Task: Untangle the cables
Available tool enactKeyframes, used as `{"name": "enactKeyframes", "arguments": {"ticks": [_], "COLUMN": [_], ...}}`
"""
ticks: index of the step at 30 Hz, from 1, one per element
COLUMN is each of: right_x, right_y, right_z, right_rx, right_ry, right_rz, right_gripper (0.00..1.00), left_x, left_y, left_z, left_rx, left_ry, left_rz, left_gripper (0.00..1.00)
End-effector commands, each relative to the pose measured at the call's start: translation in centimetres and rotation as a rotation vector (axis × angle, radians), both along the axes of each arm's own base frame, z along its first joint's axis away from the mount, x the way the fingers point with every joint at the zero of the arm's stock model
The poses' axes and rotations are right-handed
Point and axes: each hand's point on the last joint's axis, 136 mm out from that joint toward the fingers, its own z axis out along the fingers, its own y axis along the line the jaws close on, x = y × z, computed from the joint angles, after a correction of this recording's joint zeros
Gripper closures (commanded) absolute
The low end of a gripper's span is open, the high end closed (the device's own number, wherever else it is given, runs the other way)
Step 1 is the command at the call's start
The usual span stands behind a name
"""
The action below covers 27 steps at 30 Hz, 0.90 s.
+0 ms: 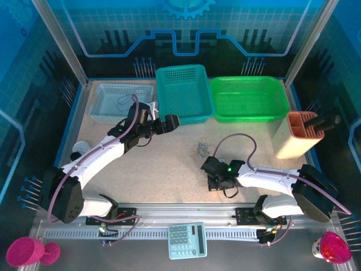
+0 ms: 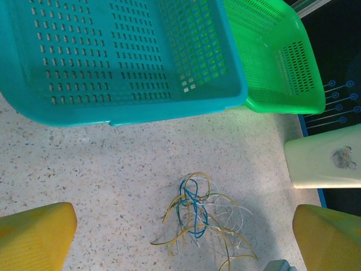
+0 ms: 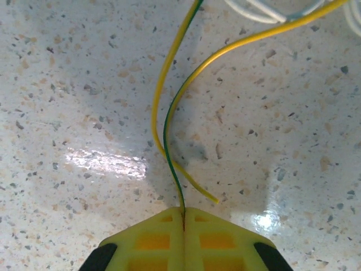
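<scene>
Where the two arms reach toward mid-table, the cables point(image 1: 201, 149) lie as one loose tangle on the speckled table point(image 1: 169, 169). They sit on the near side of the teal basket point(image 1: 183, 93) and green basket point(image 1: 248, 99), clear of both.

From the left wrist, the tangle point(image 2: 203, 220) shows yellow, white and blue strands looped over one another, flat on the surface.

Left gripper point(image 1: 172, 120): hovering just beside the teal basket's front edge, apart from the tangle. Its yellow fingers point(image 2: 36, 234) stand wide apart, nothing between them.

Right gripper point(image 1: 208, 167): low at the near side of the tangle. From its wrist, the jaws are closed point(image 3: 184, 217) and pinch a single wire point(image 3: 166, 130), yellow with a green stripe. The wire runs from the finger seam up and away toward the rest of the bundle. A yellow strand point(image 3: 194, 183) crosses beside it and ends loose on the table, just short of the fingers. White strands show at the far edge of that view.

Also noted: a pale blue basket point(image 1: 121, 101) left of the teal one and a cream holder point(image 1: 296, 135) at the right side. Both stand well apart from the cables.
</scene>
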Motion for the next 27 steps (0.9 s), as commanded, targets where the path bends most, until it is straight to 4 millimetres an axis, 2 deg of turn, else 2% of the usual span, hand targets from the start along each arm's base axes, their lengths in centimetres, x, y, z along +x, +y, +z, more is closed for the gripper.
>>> {"name": "enactKeyframes", "arguments": {"ticks": [1, 6, 9, 11, 17, 23, 27], "right_x": [1.1, 3.4, 5.6, 7.5, 11.3, 12.8, 13.4], "right_y": [0.8, 1.3, 1.2, 1.4, 3.2, 4.9, 5.4], "right_z": [3.1, 9.2, 13.3, 16.7, 24.9, 30.6, 33.1], "right_rx": [0.03, 0.097, 0.164, 0.235, 0.45, 0.562, 0.629], "right_ry": [-0.069, -0.198, -0.284, -0.351, -0.494, -0.587, -0.627], "right_rz": [0.042, 0.083, 0.083, 0.079, 0.134, 0.204, 0.218], "right_gripper": [1.0, 1.0, 1.0, 1.0, 1.0, 1.0, 1.0], "left_x": [0.0, 0.1, 0.1, 0.1, -0.1, -0.3, -0.3], "left_y": [-0.2, -0.2, -0.3, -0.3, -1.1, -1.3, -1.1], "left_z": [1.9, 2.2, 2.0, 2.0, 2.5, 4.4, 5.7], "left_rx": [-0.032, -0.032, -0.03, -0.029, -0.038, -0.049, -0.051], "left_ry": [-0.043, -0.049, -0.048, -0.05, -0.095, -0.146, -0.168], "left_rz": [0.011, 0.008, 0.005, 0.001, -0.061, -0.087, -0.077], "left_gripper": [0.01, 0.01, 0.01, 0.01, 0.01, 0.01, 0.01]}}
